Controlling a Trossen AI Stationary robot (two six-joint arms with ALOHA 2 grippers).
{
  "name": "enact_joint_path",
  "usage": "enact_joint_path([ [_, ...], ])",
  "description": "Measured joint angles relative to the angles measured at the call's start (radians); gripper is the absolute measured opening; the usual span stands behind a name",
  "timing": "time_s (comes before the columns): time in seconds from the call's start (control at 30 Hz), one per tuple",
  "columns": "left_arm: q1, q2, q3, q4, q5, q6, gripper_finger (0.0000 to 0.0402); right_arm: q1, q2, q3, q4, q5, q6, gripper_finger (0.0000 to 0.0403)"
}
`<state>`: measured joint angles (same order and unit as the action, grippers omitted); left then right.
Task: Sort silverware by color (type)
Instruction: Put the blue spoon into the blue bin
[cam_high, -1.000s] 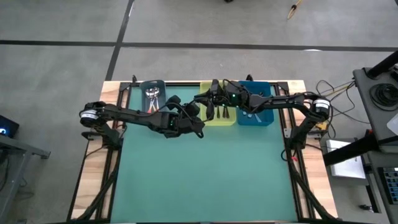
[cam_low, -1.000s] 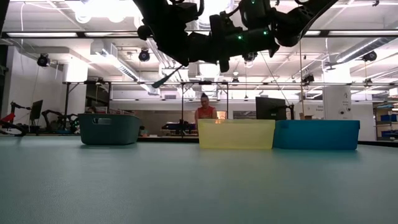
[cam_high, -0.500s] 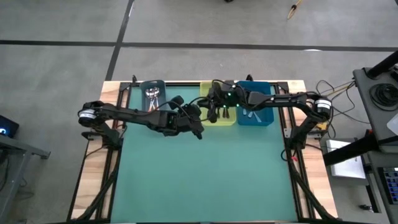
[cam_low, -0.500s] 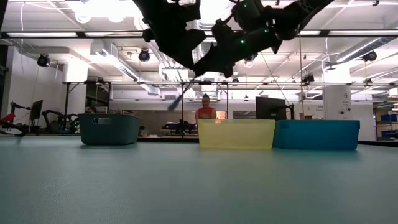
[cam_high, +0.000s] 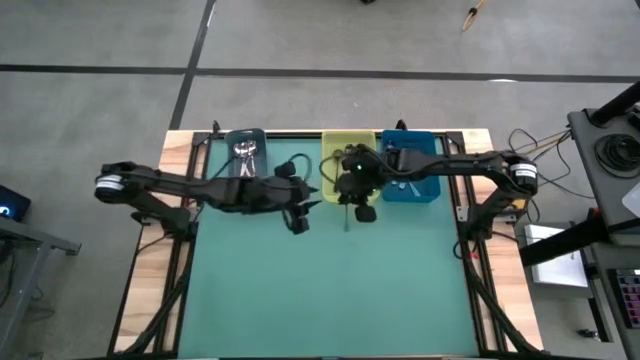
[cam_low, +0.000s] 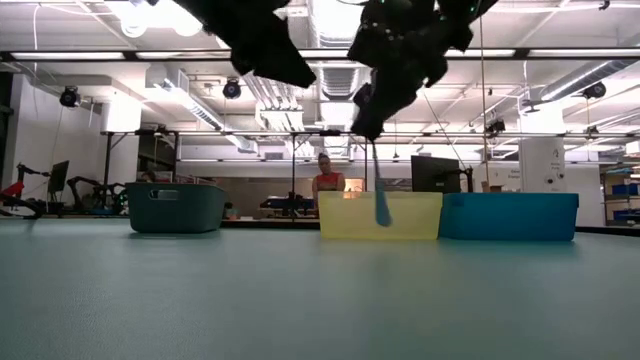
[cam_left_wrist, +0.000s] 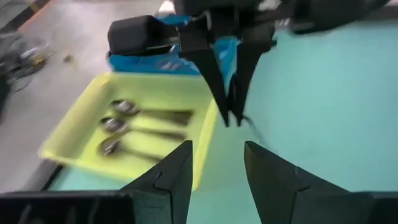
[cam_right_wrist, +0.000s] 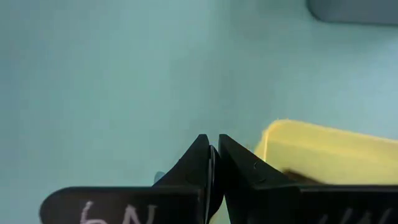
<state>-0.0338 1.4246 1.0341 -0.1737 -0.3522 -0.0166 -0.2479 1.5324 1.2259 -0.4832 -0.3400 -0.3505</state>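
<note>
**Right claw pinches a spoon above the surface, just in front of the yellow bin**

The right claw hangs above the green surface, its two fingers pressed together on the top end of a pale blue-handled spoon. The spoon dangles straight down from the fingertips, its lower end clear of the surface. In the right wrist view the fingers stand closed with only a thin sliver between them.

Just beside it, on its far left, the left claw is held apart from the spoon, fingers spread with a clear gap and nothing in them. From the left wrist view the right claw shows directly ahead, pointing down.

Right behind the right claw sits the yellow bin, holding three dark-handled spoons laid side by side. Touching the yellow bin on the right claw's own side is the blue bin, with pale spoons inside. Farther off, behind the left arm, the grey bin holds more spoons; their handle colour cannot be told.
</note>
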Motion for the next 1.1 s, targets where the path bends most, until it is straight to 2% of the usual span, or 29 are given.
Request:
enact_joint_path([
  [0.2, 0.000, -0.070, -0.217, 0.395, 0.086, -0.036, 0.0125, 0.065, -0.049, 0.005, -0.108, 0.174, -0.010, 0.0013],
  [0.33, 0.001, -0.054, -0.304, 0.604, 0.121, -0.055, 0.0134, 0.089, -0.095, 0.006, -0.120, 0.219, -0.009, 0.0013],
  [0.47, 0.001, -0.017, -0.343, 0.735, 0.135, -0.074, 0.0155, 0.109, -0.145, 0.017, -0.137, 0.243, -0.006, 0.0013],
  [0.77, 0.003, 0.161, -0.266, 0.867, 0.135, -0.038, 0.0205, 0.159, -0.182, 0.097, -0.146, 0.247, -0.023, 0.0013],
  [0.97, 0.006, 0.295, -0.162, 0.879, 0.136, -0.013, 0.0210, 0.175, -0.171, 0.140, -0.169, 0.264, -0.040, 0.0013],
  [1.1, 0.006, 0.341, -0.125, 0.880, 0.136, 0.003, 0.0207, 0.178, -0.171, 0.140, -0.176, 0.265, -0.041, 0.0013],
])
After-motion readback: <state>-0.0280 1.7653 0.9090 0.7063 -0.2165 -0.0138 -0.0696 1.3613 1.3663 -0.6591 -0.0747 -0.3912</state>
